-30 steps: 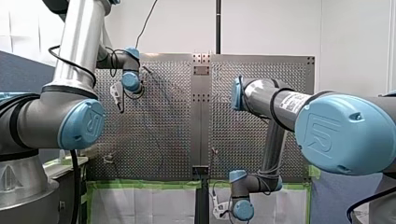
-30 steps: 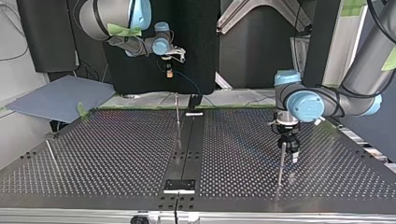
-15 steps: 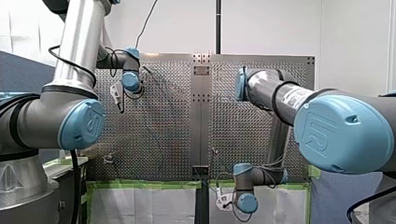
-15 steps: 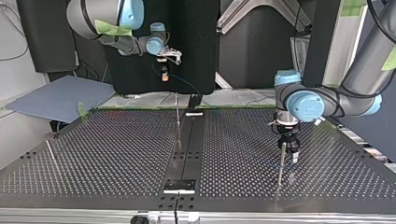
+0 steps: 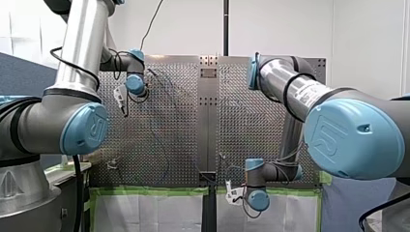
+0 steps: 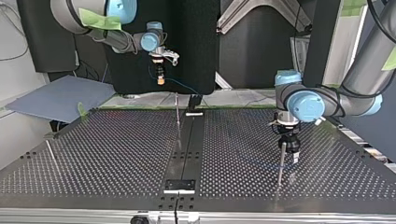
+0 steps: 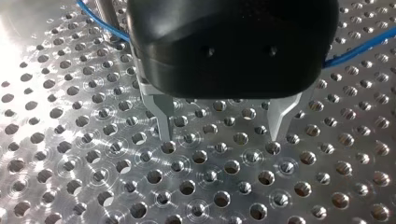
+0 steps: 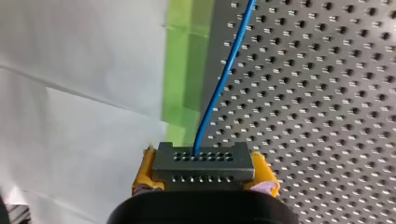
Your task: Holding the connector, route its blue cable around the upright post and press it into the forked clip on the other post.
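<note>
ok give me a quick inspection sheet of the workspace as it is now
surface: perforated table, green tape along one edge.
job's things: dark connector in my right hand; middle post; second post beside my left hand; third post at the top view's left; forked clip too small to make out.
clutter: nothing seen.
hands: my right hand shut on the connector, yellow pads on both sides, raised off the table; my left hand open, empty, metal fingers just over the holes.
cables: blue cable runs from the connector across the table, passing behind my left hand.
surroundings: blue-grey sheet at the top view's left; white covering beyond the tape; black panels behind.
</note>
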You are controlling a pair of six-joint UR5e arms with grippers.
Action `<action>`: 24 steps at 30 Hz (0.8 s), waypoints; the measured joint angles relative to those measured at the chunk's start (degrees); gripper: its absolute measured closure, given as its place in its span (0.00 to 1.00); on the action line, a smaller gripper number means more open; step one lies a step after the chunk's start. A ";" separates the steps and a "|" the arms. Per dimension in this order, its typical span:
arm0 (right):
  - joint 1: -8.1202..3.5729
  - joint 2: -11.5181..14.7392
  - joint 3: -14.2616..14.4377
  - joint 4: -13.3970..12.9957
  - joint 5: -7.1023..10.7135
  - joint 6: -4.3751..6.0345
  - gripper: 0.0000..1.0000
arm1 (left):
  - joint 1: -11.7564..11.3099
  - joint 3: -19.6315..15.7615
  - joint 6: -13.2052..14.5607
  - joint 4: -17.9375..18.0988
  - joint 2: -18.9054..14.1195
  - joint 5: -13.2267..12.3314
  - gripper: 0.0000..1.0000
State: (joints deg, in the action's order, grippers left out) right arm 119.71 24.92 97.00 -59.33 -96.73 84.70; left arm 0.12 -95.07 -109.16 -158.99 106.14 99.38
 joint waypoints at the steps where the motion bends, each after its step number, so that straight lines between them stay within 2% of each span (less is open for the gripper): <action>1: 0.07 0.57 0.57 -0.57 -0.01 -0.10 1.00 | 0.02 0.00 0.00 -0.03 0.00 0.00 0.02; 16: -0.29 8.33 8.33 -8.34 0.12 -0.27 1.00 | 0.38 -0.01 0.07 -0.54 0.00 0.03 0.02; 24: -0.62 9.87 11.97 -11.79 0.73 -0.03 1.00 | 0.78 -0.05 0.09 -0.87 -0.01 0.69 0.02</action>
State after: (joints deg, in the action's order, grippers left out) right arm 119.09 34.79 108.97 -71.12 -96.00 84.67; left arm 0.90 -95.12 -109.07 -159.86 106.13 100.07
